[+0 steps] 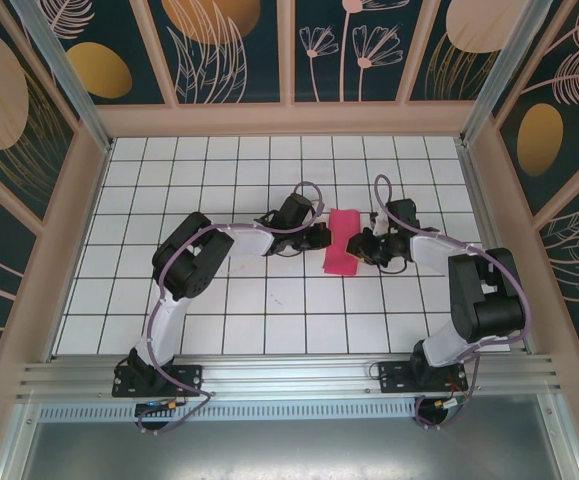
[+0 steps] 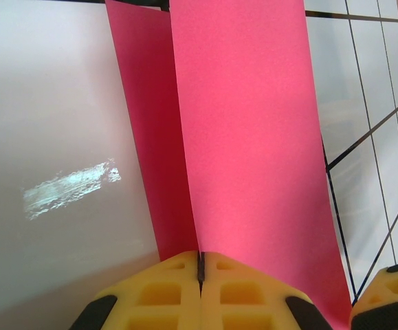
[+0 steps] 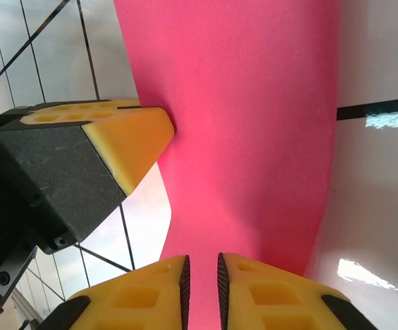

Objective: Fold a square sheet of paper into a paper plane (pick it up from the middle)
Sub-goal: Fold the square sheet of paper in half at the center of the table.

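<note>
From above, I see the thin, plain magenta-pink square sheet of paper (image 1: pixel 344 240) lying folded over on the white tiled table (image 1: pixel 269 300), between the two arms. It now looks like a narrow strip whose long axis runs from the near side to the far side. The left claw (image 2: pixel 200 271) comes to it from the left, and its jaws are pressed together on the left long edge, just where the open edge of the smooth, matte upper layer lies over the lower one. The right claw (image 3: pixel 202 278) stands on the opposite side. Its yellow ribbed foam-like pads (image 3: pixel 274 295) are a narrow slit apart and the sheet lies beneath them, so I judge they do not pinch it yet, although the tips are hard to see. The coming move depends on this: the paper lies under the right jaws, so they can slide along it toward the near side. The sheet is limp and bends easily.
</note>
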### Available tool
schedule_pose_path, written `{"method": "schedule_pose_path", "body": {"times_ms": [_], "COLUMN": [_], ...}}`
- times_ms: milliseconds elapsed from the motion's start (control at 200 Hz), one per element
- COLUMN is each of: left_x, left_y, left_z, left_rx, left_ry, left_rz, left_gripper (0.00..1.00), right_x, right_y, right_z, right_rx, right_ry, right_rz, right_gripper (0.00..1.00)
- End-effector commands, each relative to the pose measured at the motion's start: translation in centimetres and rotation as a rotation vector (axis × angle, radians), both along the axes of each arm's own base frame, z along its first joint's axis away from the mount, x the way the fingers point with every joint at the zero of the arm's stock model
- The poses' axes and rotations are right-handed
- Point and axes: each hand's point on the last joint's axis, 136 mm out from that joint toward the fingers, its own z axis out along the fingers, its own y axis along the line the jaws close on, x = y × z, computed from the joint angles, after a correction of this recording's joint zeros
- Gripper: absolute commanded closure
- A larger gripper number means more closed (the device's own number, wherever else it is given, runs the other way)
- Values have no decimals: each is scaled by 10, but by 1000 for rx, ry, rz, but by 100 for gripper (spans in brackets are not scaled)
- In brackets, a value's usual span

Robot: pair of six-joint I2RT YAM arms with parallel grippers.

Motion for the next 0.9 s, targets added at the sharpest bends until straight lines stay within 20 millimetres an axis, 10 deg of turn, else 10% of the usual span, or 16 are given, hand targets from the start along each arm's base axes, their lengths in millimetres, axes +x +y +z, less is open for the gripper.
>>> {"method": "schedule_pose_path", "body": {"times_ms": [0,761,896], "left_x": [1,1,3], "left_y": [4,6,5], "left_z": [-11,-23,-23], "left_rx": [33,81,79], "left_ry": [9,26,28], "left_rz": [-5,-15,-13], "left_gripper": [95,96,96], "right_x": [-3,-13,-10], "right_y": [9,-3,4], "right_z": [8,-39,-21], "right_rx": [43,-12,31], "right_ry": [-29,65,24], "right_rz": [33,11,30], "right_gripper": [78,76,74]}}
